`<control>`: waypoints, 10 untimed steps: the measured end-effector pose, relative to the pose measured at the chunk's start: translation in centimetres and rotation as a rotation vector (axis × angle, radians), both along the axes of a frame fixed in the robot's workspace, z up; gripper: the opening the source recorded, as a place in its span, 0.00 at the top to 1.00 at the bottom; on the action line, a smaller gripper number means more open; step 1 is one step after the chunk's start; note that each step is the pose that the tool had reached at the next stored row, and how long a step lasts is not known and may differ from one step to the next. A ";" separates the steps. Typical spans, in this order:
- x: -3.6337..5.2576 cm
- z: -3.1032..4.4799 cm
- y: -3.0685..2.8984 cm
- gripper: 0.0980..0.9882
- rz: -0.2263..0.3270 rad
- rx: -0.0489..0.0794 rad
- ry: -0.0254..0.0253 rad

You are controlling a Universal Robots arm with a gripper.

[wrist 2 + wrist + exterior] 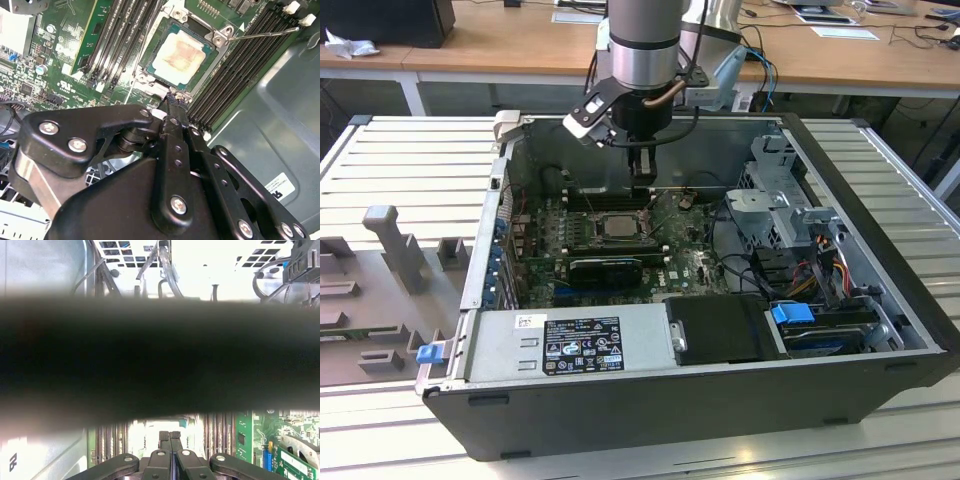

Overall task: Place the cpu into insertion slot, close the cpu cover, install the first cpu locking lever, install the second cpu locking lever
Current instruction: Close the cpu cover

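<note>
The cpu [182, 54] already lies seated in the insertion slot [148, 79] on the motherboard [55, 60], and the cpu cover [206, 66] appears to be lowered around it, so the first two steps look done. One thin locking lever [260, 34] juts out over the memory slots [235, 70], seemingly unlatched. The gripper [175, 100], fingertips pressed together and holding nothing, sits at the socket's edge.
</note>
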State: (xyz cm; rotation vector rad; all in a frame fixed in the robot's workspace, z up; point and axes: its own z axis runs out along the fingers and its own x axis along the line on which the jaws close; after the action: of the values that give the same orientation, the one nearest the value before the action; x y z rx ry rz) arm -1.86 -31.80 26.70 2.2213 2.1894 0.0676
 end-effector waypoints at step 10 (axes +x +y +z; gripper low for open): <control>0.31 0.00 0.00 0.99 0.000 0.000 0.0003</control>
State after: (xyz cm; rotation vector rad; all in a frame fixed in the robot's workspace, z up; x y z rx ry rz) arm -1.56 -31.80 26.70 2.2214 2.1896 0.0672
